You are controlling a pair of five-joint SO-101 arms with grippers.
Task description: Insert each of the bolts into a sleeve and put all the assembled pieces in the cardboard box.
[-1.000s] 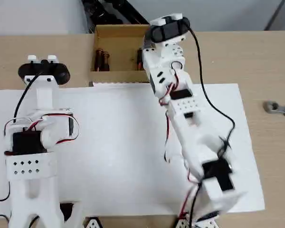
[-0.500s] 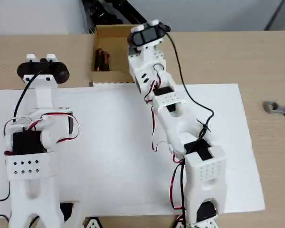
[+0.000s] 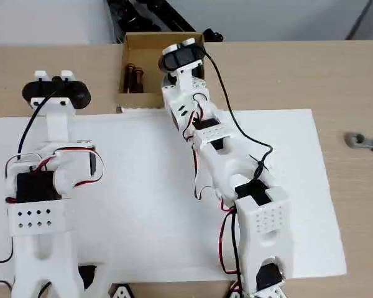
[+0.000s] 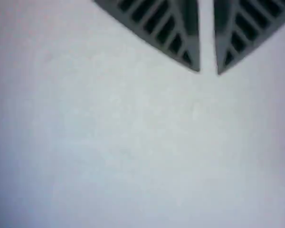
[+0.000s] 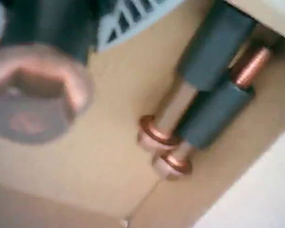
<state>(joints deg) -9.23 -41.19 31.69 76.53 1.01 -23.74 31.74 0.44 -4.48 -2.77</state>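
Note:
The cardboard box (image 3: 150, 42) stands at the table's far edge. Two assembled pieces (image 3: 133, 77), copper bolts in dark sleeves, lie side by side against its left wall; they are the pair (image 5: 199, 114) in the right wrist view. My right arm (image 3: 205, 133) stretches over the box's front wall. My right gripper (image 5: 71, 33) is shut on a third assembled piece (image 5: 35, 92), whose copper bolt head shows close up above the box floor (image 5: 109, 156). My left gripper (image 4: 209, 66) hangs shut and holds nothing, just above the white paper (image 4: 133, 142).
A large white sheet (image 3: 137, 186) covers the table's middle under both arms. My left arm (image 3: 50, 161) is folded at the sheet's left side. A metal wrench (image 3: 363, 141) lies on the bare wood at the far right.
My right arm has swung left, taking its wrist from the box's right end to over the box's middle. The left arm has kept still.

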